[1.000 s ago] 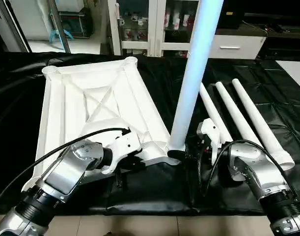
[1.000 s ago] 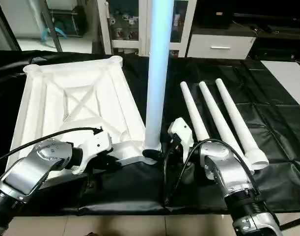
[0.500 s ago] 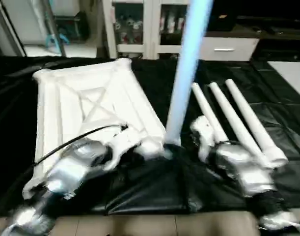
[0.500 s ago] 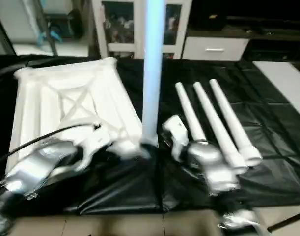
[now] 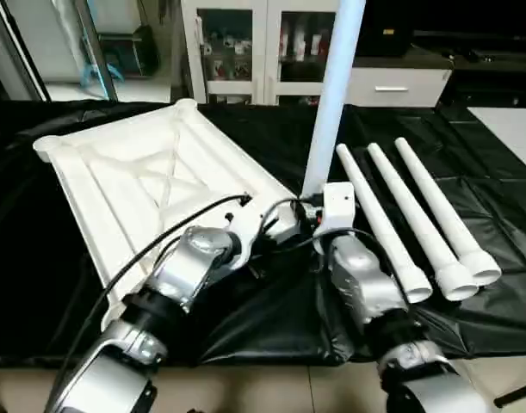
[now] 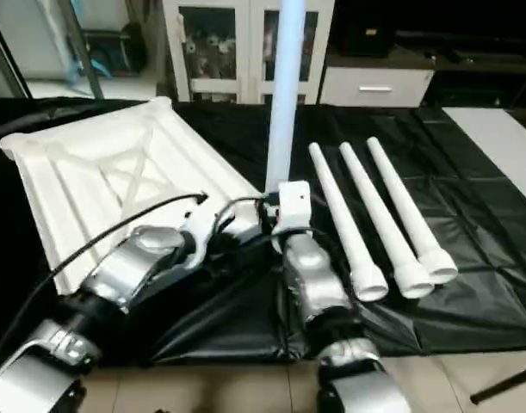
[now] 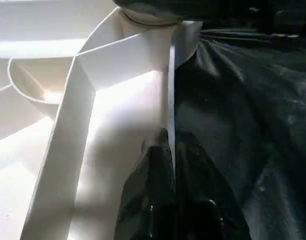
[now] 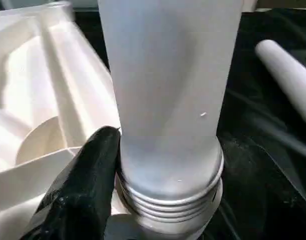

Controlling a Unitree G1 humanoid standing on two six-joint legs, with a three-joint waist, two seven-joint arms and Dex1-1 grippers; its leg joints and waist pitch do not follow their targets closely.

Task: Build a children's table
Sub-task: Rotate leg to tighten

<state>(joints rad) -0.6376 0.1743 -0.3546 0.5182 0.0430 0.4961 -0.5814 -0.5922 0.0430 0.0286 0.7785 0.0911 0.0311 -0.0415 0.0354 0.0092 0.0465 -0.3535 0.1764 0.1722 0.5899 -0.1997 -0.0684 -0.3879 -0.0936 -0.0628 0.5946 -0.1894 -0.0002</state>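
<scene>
The children's table top [image 5: 142, 181] lies upside down on the black cloth, white, with its X ribs facing up. One white leg [image 5: 330, 103] stands upright in the top's near right corner socket. Its ridged base [image 8: 168, 195] sits in the socket. My left gripper [image 7: 171, 150] is shut on the thin rim wall of the top beside that corner. My right gripper [image 5: 312, 213] is at the foot of the upright leg, with one black finger [image 8: 87, 185] on each side of the tube.
Three more white legs [image 5: 392, 224] lie side by side to the right, flared ends toward me. The black cloth [image 5: 271, 323] is wrinkled along the front edge. White cabinets [image 5: 245, 52] stand behind the work table.
The table top has turned counterclockwise on the cloth, its far side moving left. Both grippers stay at the same corner and the leg is still upright in its socket.
</scene>
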